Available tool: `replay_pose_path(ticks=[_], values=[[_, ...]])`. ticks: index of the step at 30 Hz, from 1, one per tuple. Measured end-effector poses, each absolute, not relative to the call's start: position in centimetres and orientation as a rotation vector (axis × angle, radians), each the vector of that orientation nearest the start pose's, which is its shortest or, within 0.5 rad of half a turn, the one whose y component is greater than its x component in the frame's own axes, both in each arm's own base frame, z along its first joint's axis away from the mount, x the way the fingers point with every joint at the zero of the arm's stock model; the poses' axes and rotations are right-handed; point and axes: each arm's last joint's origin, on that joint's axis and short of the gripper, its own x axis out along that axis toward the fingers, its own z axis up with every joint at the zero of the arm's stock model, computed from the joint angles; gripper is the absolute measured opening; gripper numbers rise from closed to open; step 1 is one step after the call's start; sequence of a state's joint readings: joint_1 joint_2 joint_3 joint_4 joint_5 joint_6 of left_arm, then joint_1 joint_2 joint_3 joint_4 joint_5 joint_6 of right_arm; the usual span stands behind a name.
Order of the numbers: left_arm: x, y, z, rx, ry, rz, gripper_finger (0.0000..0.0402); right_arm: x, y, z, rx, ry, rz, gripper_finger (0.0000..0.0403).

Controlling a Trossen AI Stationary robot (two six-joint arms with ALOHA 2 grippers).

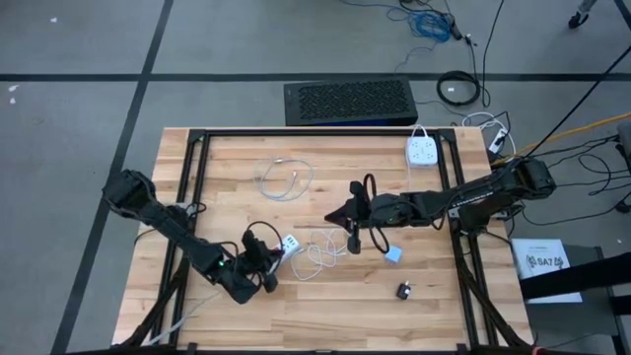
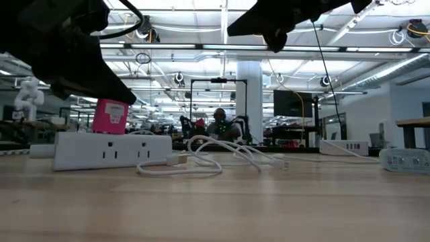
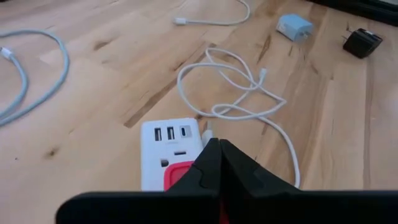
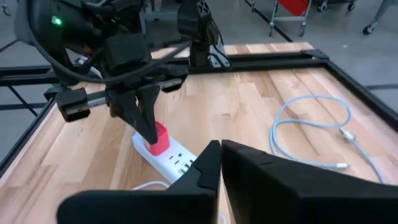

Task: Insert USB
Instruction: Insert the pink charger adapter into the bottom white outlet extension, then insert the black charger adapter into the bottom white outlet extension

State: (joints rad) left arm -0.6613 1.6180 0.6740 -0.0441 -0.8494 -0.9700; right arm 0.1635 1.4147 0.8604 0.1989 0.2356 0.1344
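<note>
Closest to the low camera lies the white power strip (image 2: 111, 149), and on it stands the pink charger block (image 2: 111, 115) that the left hand (image 3: 219, 163) rests on from above, fingers closed. Just ahead of that hand, on the strip's top face, sit the USB ports (image 3: 169, 132), bare and near the white cable (image 3: 249, 93) that loops away from them across the table (image 3: 93, 81). Its USB plug seems to lie right beside the strip's end, though I cannot tell for certain which end of the cable that is.

Well apart from the strip hovers the right hand (image 4: 220, 152), raised above the table; its fingers look closed with nothing visibly between them.

My judgement is that the step in hand is steadying the strip while the plug gets fetched. To do it well, the left hand should press straight down on the charger so the strip cannot slide or tip when the plug pushes in. The right hand should open, drop to the plug near the strip, grip it on its flat sides, line it up upright above a port, and push down into the strip's top. Beyond the cable, farther from the left hand, lie a blue adapter (image 3: 294, 27) and a black adapter (image 3: 362, 42), both irrelevant here
</note>
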Motion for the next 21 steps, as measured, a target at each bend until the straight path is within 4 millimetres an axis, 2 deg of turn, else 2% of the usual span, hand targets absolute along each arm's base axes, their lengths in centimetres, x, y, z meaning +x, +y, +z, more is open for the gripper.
replay_pose_path(ticks=[6,13,17,21], values=[[22.7,-14.9,13.0,-0.259,0.547,0.486,0.0003,30.5,4.4,25.2,0.075,0.356,-0.098,0.001],[22.1,-14.5,14.7,-0.231,0.551,0.437,0.0005,30.3,4.4,25.5,0.126,0.353,-0.101,0.0034],[21.9,-14.3,15.8,-0.21,0.549,0.399,0.001,29.1,4.6,25.9,0.147,0.413,-0.06,0.0063],[21.8,-14.3,16.5,-0.198,0.529,0.384,0.0011,27.1,5.2,25.7,0.149,0.567,0.002,0.0089]])
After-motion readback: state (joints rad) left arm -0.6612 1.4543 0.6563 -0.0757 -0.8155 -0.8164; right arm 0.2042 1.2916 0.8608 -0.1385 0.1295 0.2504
